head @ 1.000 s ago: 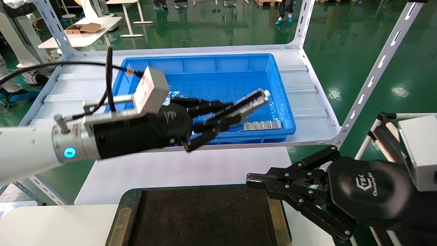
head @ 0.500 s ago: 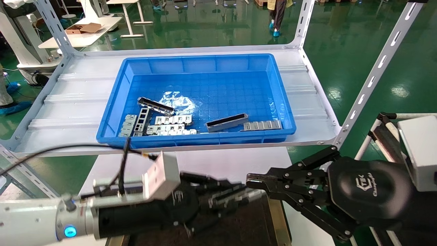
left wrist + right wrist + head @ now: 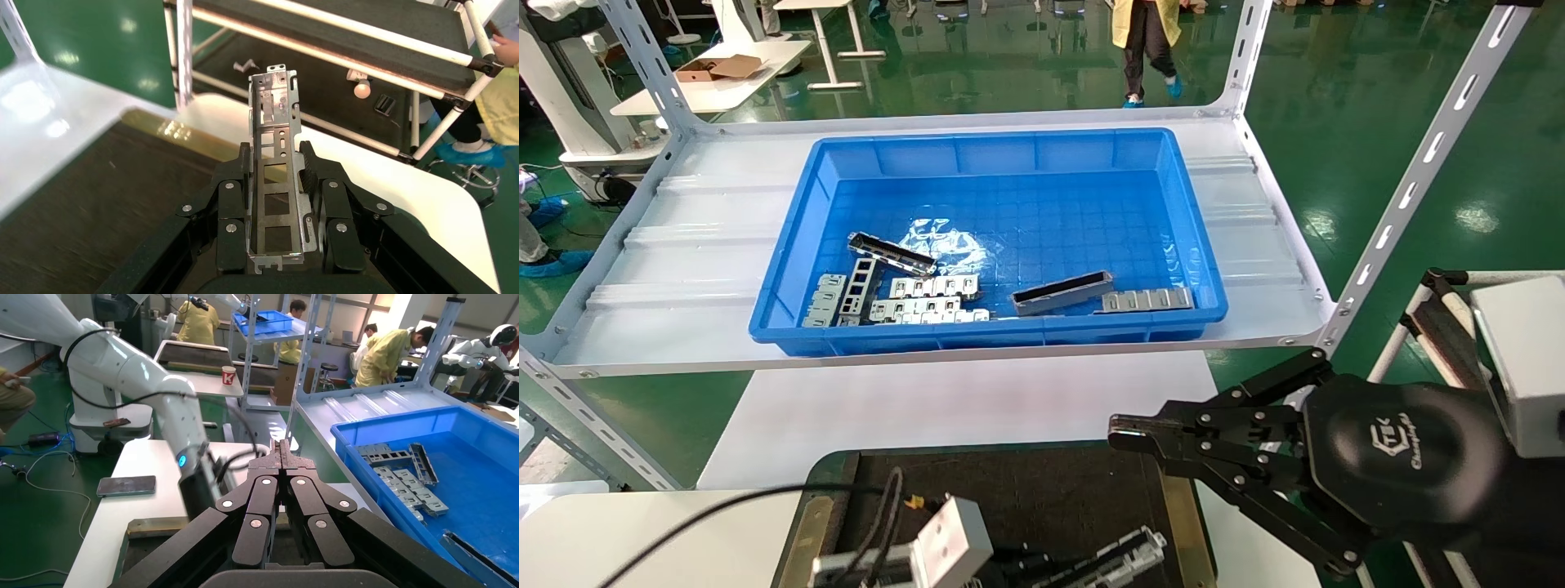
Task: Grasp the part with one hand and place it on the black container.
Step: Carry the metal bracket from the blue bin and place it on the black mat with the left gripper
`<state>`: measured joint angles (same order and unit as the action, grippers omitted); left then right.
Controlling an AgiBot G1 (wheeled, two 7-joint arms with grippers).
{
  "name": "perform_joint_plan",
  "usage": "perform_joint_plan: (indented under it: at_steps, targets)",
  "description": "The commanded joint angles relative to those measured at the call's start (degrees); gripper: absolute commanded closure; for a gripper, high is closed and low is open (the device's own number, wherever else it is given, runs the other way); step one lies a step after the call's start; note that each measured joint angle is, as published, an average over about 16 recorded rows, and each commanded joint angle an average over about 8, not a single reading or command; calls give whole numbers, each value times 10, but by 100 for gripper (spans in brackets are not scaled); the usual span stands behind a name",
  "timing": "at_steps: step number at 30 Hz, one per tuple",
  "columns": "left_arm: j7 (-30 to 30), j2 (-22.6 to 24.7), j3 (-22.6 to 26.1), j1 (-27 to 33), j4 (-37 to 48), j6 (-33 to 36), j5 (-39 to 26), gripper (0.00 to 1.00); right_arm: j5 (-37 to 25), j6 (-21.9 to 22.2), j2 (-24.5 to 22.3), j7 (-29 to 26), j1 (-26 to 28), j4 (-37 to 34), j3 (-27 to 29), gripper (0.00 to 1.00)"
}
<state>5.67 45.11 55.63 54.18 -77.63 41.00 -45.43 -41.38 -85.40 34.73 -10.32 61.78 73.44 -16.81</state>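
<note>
My left gripper (image 3: 275,160) is shut on the part (image 3: 275,184), a slim silver-grey trough bar with rectangular cut-outs that sticks out past the fingertips. In the head view the gripper (image 3: 1083,567) and the part (image 3: 1124,553) are at the bottom edge, low over the black container (image 3: 1009,498), a flat black tray with brass side strips. The container also shows under the part in the left wrist view (image 3: 79,196). My right gripper (image 3: 1120,433) is shut and empty, hovering over the container's far right corner.
A blue bin (image 3: 1009,155) on the white shelf holds two similar trough bars (image 3: 1061,293) and several flat slotted plates (image 3: 928,298). Grey shelf uprights (image 3: 1418,171) stand at the right. A white table (image 3: 960,404) lies between shelf and container.
My left gripper has carried the part out of the blue bin, back toward me and down, and is now low over the black container. The right gripper has not moved.
</note>
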Motion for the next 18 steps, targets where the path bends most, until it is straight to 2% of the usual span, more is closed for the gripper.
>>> perform_joint_plan:
  at_steps: [1, 7, 18]
  targets:
    - [2, 7, 5, -16, 0, -17, -1, 100, 0, 0, 0, 0, 0, 0, 0, 100]
    - [13, 30, 10, -55, 2, -84, 4, 100, 0, 0, 0, 0, 0, 0, 0, 100]
    - [48, 86, 27, -100, 5, -260, -5, 100, 0, 0, 0, 0, 0, 0, -1, 100]
